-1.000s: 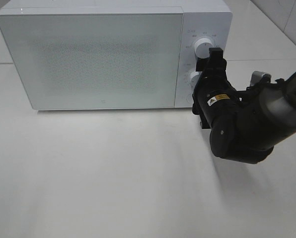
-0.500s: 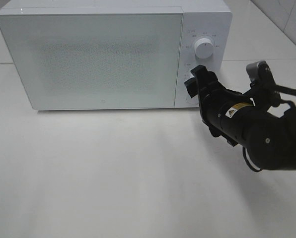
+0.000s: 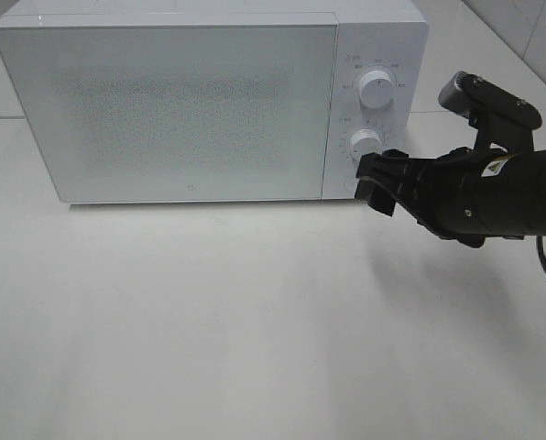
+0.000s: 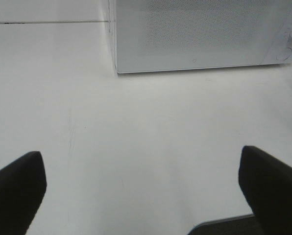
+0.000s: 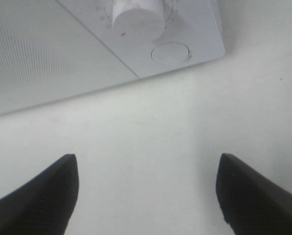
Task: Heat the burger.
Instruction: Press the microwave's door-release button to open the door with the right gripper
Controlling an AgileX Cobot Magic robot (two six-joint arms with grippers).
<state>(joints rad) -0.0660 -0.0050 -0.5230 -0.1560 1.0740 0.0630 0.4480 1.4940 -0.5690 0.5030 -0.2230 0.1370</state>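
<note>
Plainly left claw and right claw gape empty over the white table, seemingly clear of the microwave.

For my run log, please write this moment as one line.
microwave door: closed | burger: not in view | right hand: open, near lower knob | left hand: open, empty

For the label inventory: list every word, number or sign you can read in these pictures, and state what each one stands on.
No text can be read.
Markings around the upper dial and lower dial of the microwave: too small to read.
Small mark low on its door: too small to read.
Small sticker on the right arm: blurred.
</note>
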